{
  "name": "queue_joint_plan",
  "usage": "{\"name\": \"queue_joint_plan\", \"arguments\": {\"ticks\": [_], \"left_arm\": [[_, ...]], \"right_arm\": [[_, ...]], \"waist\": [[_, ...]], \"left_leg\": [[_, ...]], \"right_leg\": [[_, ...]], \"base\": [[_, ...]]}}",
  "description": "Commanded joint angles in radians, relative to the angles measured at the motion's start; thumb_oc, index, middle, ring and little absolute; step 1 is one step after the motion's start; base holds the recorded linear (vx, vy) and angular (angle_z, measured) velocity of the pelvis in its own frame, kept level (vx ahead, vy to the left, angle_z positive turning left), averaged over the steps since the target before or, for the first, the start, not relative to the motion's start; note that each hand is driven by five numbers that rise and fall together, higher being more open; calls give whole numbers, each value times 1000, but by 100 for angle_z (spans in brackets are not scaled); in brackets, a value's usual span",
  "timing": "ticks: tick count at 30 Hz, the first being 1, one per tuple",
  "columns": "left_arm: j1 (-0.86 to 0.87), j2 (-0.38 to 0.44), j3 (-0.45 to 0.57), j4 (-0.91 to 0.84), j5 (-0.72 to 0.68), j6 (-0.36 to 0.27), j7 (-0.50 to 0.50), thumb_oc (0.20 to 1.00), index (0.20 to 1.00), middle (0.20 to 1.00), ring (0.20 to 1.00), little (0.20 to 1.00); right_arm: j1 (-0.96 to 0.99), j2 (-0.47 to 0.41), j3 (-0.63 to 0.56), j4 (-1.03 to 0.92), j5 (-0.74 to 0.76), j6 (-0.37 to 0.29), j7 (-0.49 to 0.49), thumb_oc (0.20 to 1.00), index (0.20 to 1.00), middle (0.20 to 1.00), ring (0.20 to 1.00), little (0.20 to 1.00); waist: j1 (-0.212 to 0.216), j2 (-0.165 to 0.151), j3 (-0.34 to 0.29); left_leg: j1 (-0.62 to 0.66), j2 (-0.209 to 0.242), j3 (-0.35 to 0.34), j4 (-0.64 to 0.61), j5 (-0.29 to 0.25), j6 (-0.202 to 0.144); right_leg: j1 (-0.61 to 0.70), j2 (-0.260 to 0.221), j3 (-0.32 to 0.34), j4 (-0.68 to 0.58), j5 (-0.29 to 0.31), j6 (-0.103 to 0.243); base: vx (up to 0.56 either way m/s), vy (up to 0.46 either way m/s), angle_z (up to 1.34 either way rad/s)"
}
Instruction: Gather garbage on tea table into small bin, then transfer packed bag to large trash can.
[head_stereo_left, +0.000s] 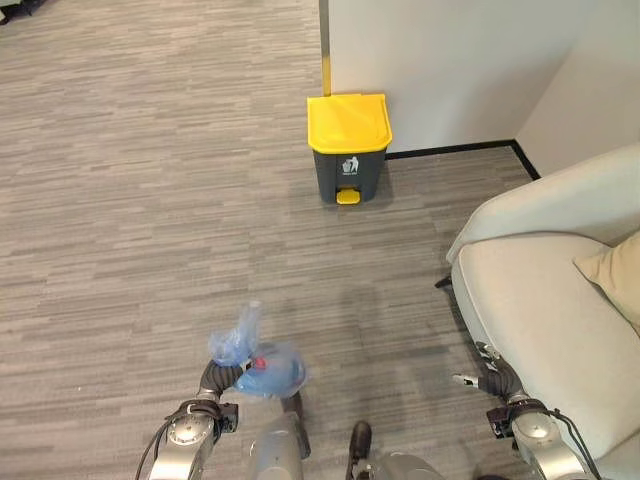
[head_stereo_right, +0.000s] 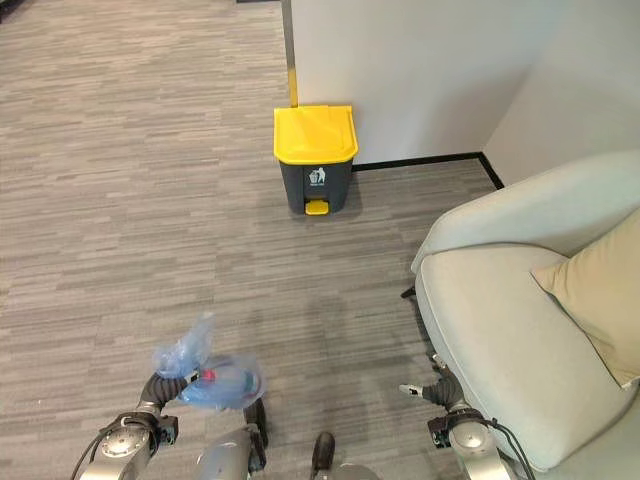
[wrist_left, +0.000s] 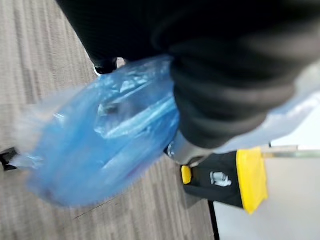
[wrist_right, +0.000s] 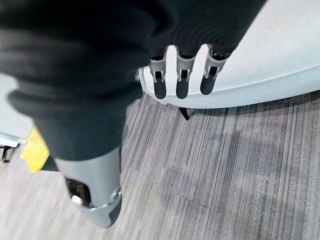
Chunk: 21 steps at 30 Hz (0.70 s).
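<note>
A packed blue plastic bag (head_stereo_left: 265, 368) hangs at my lower left, its knotted neck poking up above my left hand (head_stereo_left: 216, 378). That hand is curled round the bag; in the left wrist view the bag (wrist_left: 100, 145) bulges out from under the dark hand cover (wrist_left: 225, 75). The large trash can (head_stereo_left: 348, 148), dark grey with a closed yellow lid and a yellow pedal, stands ahead against the wall, well beyond the bag. My right hand (head_stereo_left: 487, 378) hangs low beside the sofa, its fingers (wrist_right: 180, 80) straight and holding nothing.
A light beige sofa (head_stereo_left: 540, 300) with a tan cushion (head_stereo_left: 615, 270) fills the right side, close to my right arm. A white wall (head_stereo_left: 450, 60) with a dark baseboard runs behind the can. Grey striped flooring (head_stereo_left: 150, 200) lies between me and the can.
</note>
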Motion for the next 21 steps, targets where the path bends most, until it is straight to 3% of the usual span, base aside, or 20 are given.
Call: {"name": "queue_joint_plan", "arguments": {"ticks": [1, 4, 5, 8, 10, 11, 12, 14, 17, 18, 19, 21], "left_arm": [[34, 50, 45, -65, 20, -44, 12, 200, 200, 200, 200, 200], [43, 62, 45, -72, 19, -31, 5, 200, 200, 200, 200, 200], [28, 75, 44, -68, 21, -32, 7, 200, 200, 200, 200, 200], [8, 87, 39, -69, 27, -35, 15, 200, 200, 200, 200, 200], [6, 88, 41, -69, 23, -36, 19, 200, 200, 200, 200, 200], [4, 93, 46, -73, 15, -37, 22, 200, 200, 200, 200, 200], [4, 93, 46, -73, 15, -37, 22, 200, 200, 200, 200, 200], [-1, 83, 52, -58, 4, -42, 28, 200, 200, 200, 200, 200], [-7, 73, 57, -46, 2, -48, 32, 200, 200, 200, 200, 200], [-12, 79, 51, -45, 6, -53, 27, 200, 200, 200, 200, 200], [-6, 77, 48, -49, 7, -51, 24, 200, 200, 200, 200, 200], [-3, 67, 44, -49, 2, -49, 23, 200, 200, 200, 200, 200]], "right_arm": [[20, -17, -13, -63, 8, -33, -5, 1000, 1000, 1000, 1000, 1000], [9, 14, -2, -66, -6, -18, 15, 1000, 1000, 1000, 1000, 1000], [-3, 25, 3, -70, -4, -21, 16, 1000, 1000, 1000, 1000, 1000], [-23, 31, 14, -78, -2, -19, 18, 1000, 1000, 1000, 1000, 1000], [-30, 29, 18, -77, -1, -19, 18, 1000, 1000, 1000, 1000, 1000], [-40, 23, 22, -85, 1, -17, 16, 1000, 1000, 1000, 1000, 1000], [-40, 23, 22, -85, 1, -17, 16, 1000, 1000, 1000, 1000, 1000], [-48, 18, 26, -76, 4, -15, 14, 1000, 1000, 1000, 1000, 1000], [-39, 23, 26, -73, 5, -17, 15, 1000, 1000, 1000, 1000, 1000], [-26, 20, 18, -73, 13, -17, 18, 1000, 1000, 1000, 1000, 1000], [-17, 18, 16, -77, 12, -16, 21, 1000, 1000, 1000, 1000, 1000], [-17, 10, 6, -71, 21, -27, 13, 1000, 1000, 1000, 1000, 1000]], "waist": [[23, -5, -32], [36, -23, -57], [33, -25, -55], [19, -11, -40], [13, -6, -31], [0, 5, -16], [0, 5, -16], [-18, 4, 4], [-40, 3, 11], [-51, -11, -8], [-53, -4, -14], [-62, 9, -30]], "left_leg": [[4, -9, -16, 90, -22, 10], [41, -53, -41, 115, -100, 65], [69, -74, -43, 96, -122, 90], [129, -92, -50, 59, -147, 112], [151, -96, -52, 51, -159, 113], [190, -98, -52, 32, -177, 112], [191, -98, -52, 32, -177, 112], [269, -116, -65, 20, -229, 105], [326, -116, -103, 9, -258, 86], [360, -122, -128, 9, -286, 71], [370, -108, -133, 25, -296, 62], [369, -59, -130, 92, -249, 15]], "right_leg": [[21, -103, 45, 128, -146, 109], [-11, -160, 94, 231, -139, 141], [-61, -170, 123, 350, -110, 158], [-191, -161, 154, 448, -40, 157], [-224, -165, 141, 444, -43, 154], [-277, -171, 98, 395, -38, 148], [-276, -171, 97, 395, -38, 148], [-350, -183, 41, 227, 32, 164], [-400, -185, 47, 148, 83, 187], [-384, -195, 76, 143, 99, 184], [-374, -192, 71, 156, 97, 175], [-351, -178, 46, 173, 86, 153]], "base": [[602, 273, -48], [555, 322, -41], [255, 208, -3], [219, 145, 3], [199, 56, -7], [183, 19, -2], [388, -9, 3], [467, -91, 4], [560, -236, 7], [534, -300, 43], [529, -329, 76], [372, -275, 107]]}}
